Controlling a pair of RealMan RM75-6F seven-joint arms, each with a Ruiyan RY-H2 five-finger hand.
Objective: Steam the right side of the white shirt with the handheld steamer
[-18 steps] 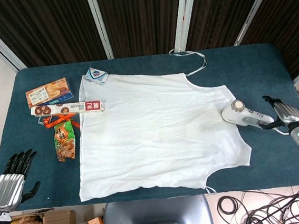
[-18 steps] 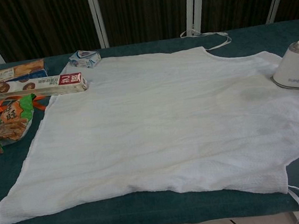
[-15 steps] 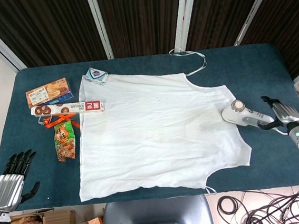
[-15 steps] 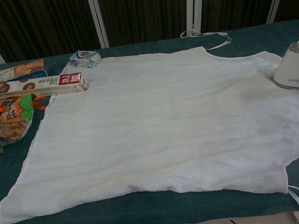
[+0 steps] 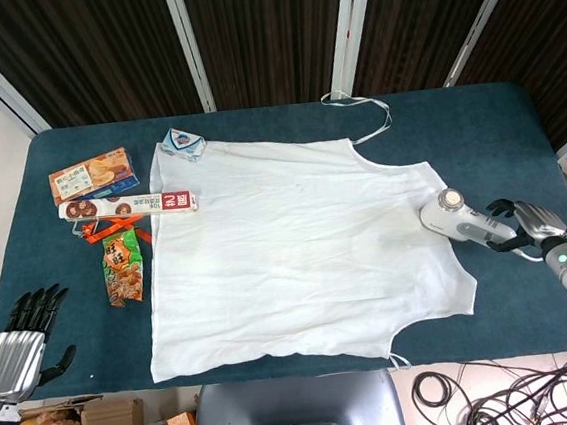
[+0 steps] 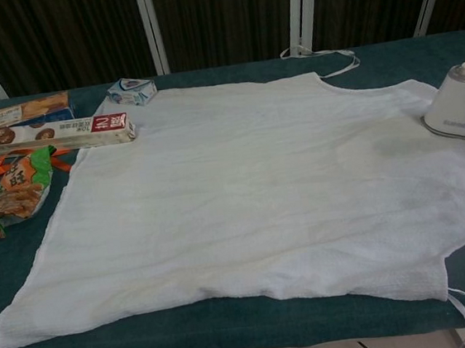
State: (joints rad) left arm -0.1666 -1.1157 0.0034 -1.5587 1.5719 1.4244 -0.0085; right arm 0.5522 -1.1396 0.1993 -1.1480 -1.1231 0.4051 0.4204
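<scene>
The white shirt [image 5: 297, 246] lies flat on the dark teal table [image 5: 476, 124]; in the chest view the shirt [image 6: 251, 189] fills most of the table. The white handheld steamer [image 5: 451, 213] sits at the shirt's right edge, below the armhole, its handle pointing right. My right hand [image 5: 523, 226] has its fingers still open around that handle. The chest view shows the steamer [image 6: 464, 104] at the right border, but neither hand. My left hand [image 5: 19, 336] hangs at the table's front left corner, fingers apart and holding nothing.
Left of the shirt lie snack boxes [image 5: 92, 176], a long biscuit box [image 5: 127, 204] and an orange snack bag [image 5: 123, 268]. A small blue-white pack [image 5: 183, 141] rests at the shirt's top left corner. Cables [image 5: 501, 387] trail on the floor at the front right.
My right hand has slid left along the steamer's handle and its fingers have drawn in around it. The steamer has shifted very slightly. The left hand has not moved.
</scene>
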